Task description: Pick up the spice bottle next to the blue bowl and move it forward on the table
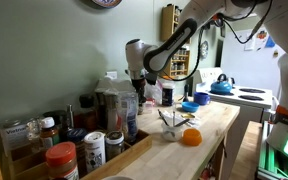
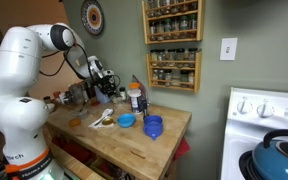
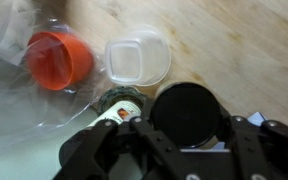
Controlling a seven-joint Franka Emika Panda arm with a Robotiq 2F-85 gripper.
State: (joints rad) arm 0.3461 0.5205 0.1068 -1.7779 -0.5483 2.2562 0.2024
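Now, spice bottle [image 2: 134, 98]: standing upright on the table [image 2: 134, 152], orange cap and dark blue body with a white label, just behind the blue bowl [image 2: 126, 121] and not held by anything.
Gripper [image 2: 109, 88]: down among the crowd of bottles at the back of the table, apart from the spice bottle and to the robot side of it.
Gripper, wrist view [image 3: 134, 128]: dark fingers come in from the bottom edge, on either side of a black-capped bottle [image 3: 121, 103]. The fingers are about half open; I cannot tell whether they touch that cap.
Blue bowl, count: one, small and low, also seen in an exterior view [image 1: 188, 107].
Blue cup [image 2: 152, 126]: one, just beside the bowl, nearer the table's end.
Orange cup [image 1: 190, 137]: one, near the table edge.
Blue kettle [image 2: 279, 155]: one, on the white stove, well apart from the table.
Tops under the wrist camera: three, namely an orange-red lid [image 3: 59, 58] under crinkled clear plastic, a clear squarish lid [image 3: 137, 60] and a black round lid [image 3: 187, 112].
Wall spice racks: two, upper [image 2: 172, 20] above lower [image 2: 174, 68].
Hard to make out: the back-row bottles blur together, so no count. The foreground jars, one red-lidded [image 1: 61, 158], are cut off at the frame's bottom.
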